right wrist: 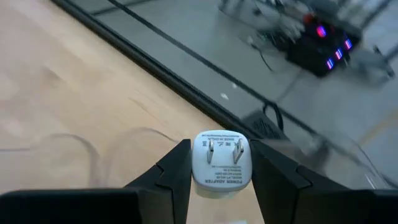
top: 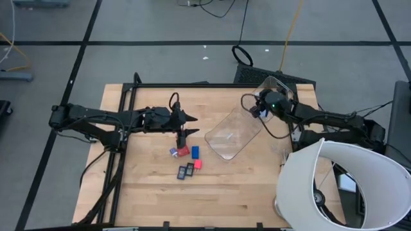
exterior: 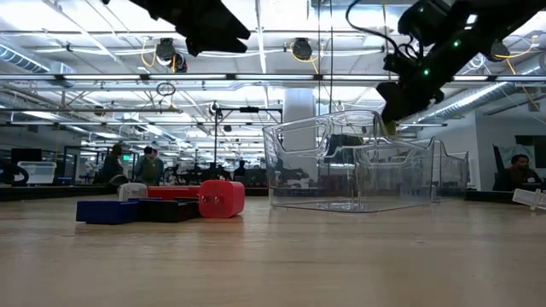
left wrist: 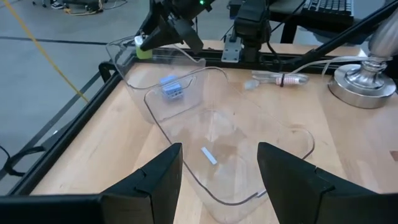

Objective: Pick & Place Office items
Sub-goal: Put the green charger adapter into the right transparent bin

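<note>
My right gripper (top: 262, 108) is shut on a pale plug adapter (right wrist: 222, 158) over the far end of the clear bin (top: 234, 135). A light-blue block (left wrist: 171, 87) shows inside the bin near that end. My left gripper (top: 187, 126) is open and empty, raised over the table's middle and facing the bin (left wrist: 186, 62). Below it on the table lie the loose items: red blocks (top: 183, 151), a blue block (top: 194, 152) and two dark flat rectangles (top: 185, 171). The low view shows a red adapter (exterior: 222, 198) and a blue block (exterior: 107, 211). My right gripper pinches the adapter by two opposite sides (right wrist: 198, 163) between its two fingers, near their free ends. Its pronged face (right wrist: 222, 151) points back at the wrist camera. The fingers slant down from the table's right side. The adapter is lifted clear, above the bin's far rim.
A large white lamp shade (top: 340, 186) covers the near right corner, and its metal base (left wrist: 367, 81) stands right of the bin. A black frame (top: 125, 115) runs along the table's left side. A loose cable (left wrist: 280, 79) lies beyond the bin. People show in the room behind.
</note>
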You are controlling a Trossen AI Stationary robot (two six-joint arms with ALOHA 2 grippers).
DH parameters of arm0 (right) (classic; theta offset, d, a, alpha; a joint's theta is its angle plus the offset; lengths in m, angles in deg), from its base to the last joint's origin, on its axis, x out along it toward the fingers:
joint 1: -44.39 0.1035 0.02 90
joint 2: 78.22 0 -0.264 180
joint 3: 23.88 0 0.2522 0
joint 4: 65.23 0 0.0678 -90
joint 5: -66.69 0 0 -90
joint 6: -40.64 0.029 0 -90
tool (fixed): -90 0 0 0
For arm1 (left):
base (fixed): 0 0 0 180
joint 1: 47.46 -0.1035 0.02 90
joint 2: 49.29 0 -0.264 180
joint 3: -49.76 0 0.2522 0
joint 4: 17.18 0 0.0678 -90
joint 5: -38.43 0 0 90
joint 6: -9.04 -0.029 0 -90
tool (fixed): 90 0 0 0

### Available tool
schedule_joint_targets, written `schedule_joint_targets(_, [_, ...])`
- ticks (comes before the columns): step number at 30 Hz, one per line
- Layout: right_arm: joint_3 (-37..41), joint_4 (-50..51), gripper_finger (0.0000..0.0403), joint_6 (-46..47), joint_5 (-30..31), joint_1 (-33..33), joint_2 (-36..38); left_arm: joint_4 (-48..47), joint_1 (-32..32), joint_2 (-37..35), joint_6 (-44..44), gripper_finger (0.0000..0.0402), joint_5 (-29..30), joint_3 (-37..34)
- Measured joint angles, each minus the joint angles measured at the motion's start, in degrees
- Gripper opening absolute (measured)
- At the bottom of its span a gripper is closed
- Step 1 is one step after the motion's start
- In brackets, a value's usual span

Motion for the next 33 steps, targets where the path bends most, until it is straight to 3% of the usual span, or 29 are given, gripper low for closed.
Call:
schedule_joint_targets(13, [0.00,8.81,0.0126,7.16,-0.17,-9.72,-3.85,1.25,0.00,0.26,-0.02,0.0212,0.75,-0.05])
schedule_joint_targets(33, [2.50,4.97,0.0140,5.28,-0.10,-15.19,-6.25,1.25,0.00,0.32,-0.04,0.0212,0.78,-0.05])
